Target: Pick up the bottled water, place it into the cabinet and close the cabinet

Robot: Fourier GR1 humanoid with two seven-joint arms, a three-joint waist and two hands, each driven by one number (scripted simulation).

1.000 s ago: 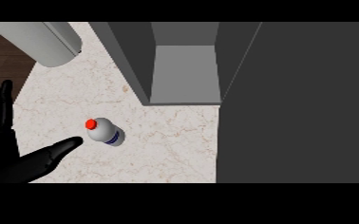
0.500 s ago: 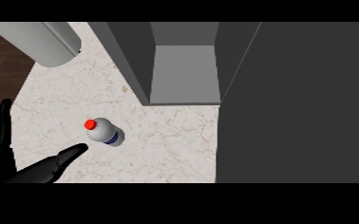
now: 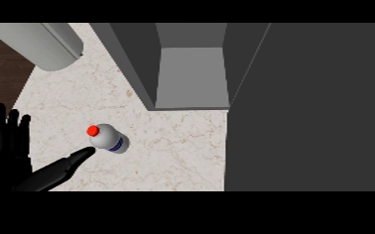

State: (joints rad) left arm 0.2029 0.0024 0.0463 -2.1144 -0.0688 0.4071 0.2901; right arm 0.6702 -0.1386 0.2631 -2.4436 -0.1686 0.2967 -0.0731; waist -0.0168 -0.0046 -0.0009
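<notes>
The bottled water (image 3: 110, 139) stands upright on the pale marble counter (image 3: 176, 153), a clear bottle with a red cap and a blue label band. My left hand (image 3: 18, 151) comes in at the lower left, open, with its fingers pointing up along the view's left edge. Its thumb (image 3: 64, 167) stretches right, and the tip lies just short of the bottle's lower left side. The grey cabinet (image 3: 190, 74) is open behind the bottle, its inside bare. Its dark door (image 3: 300, 109) swings out and fills the right side. My right hand does not show.
A large pale grey cylinder (image 3: 44, 44) lies at the top left corner of the counter. The counter's left edge runs diagonally, with dark wood floor (image 3: 11, 77) beyond it. The open door hides the counter on the right.
My left hand has shifted right and a little down, bringing the thumb tip from well short of the bottle to just beside it. The bottle and cabinet have not moved.
</notes>
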